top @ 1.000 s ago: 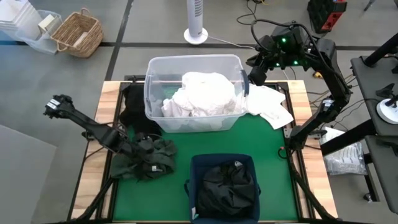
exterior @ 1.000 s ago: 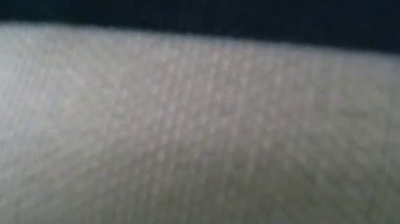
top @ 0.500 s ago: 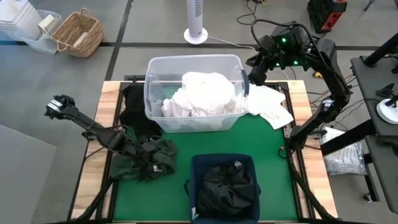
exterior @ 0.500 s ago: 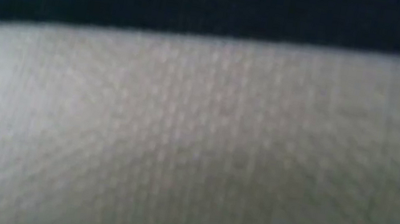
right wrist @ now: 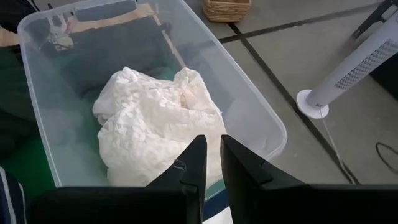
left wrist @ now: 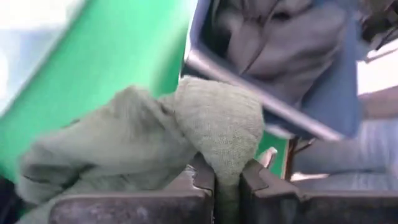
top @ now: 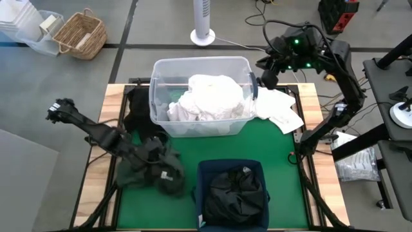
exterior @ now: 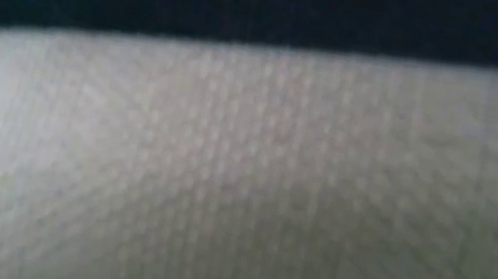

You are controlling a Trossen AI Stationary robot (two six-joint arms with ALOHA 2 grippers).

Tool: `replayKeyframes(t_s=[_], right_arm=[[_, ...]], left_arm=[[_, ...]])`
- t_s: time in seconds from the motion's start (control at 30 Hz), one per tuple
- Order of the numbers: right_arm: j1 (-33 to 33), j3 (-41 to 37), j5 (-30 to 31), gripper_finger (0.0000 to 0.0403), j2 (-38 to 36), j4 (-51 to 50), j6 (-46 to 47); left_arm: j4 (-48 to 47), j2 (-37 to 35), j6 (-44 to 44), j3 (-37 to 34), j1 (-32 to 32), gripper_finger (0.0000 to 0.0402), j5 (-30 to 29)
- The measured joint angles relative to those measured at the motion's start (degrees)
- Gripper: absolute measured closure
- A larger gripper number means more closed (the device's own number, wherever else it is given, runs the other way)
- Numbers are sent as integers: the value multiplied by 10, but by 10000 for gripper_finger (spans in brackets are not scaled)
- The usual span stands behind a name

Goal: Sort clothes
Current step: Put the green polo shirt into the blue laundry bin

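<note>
Left gripper [top: 156, 165] clamps a fold of the green garment [left wrist: 155, 130], lower left of the high frame on the desk [top: 283, 161]. The navy bin [top: 205, 171] sits just right of it, so the carry runs rightward; left arm is nearer. Right gripper [right wrist: 208, 171], fingers narrow and empty, hovers at upper right over the tub [top: 161, 67] of whites [top: 209, 96].
</note>
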Motion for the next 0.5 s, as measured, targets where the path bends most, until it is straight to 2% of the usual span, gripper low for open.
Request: replayKeyframes(t_s=[0.23, 0.37, 0.5], right_arm=[[0, 0, 0, 364, -6, 0, -9], [0, 0, -1, 364, -12, 0, -3], [0, -1, -1, 364, -30, -1, 29]], left_arm=[[-94, 10, 19, 167, -14, 401, -72], [-134, 40, 93, 279, -21, 401, -130], [-197, 87, 162, 396, -21, 401, -159]])
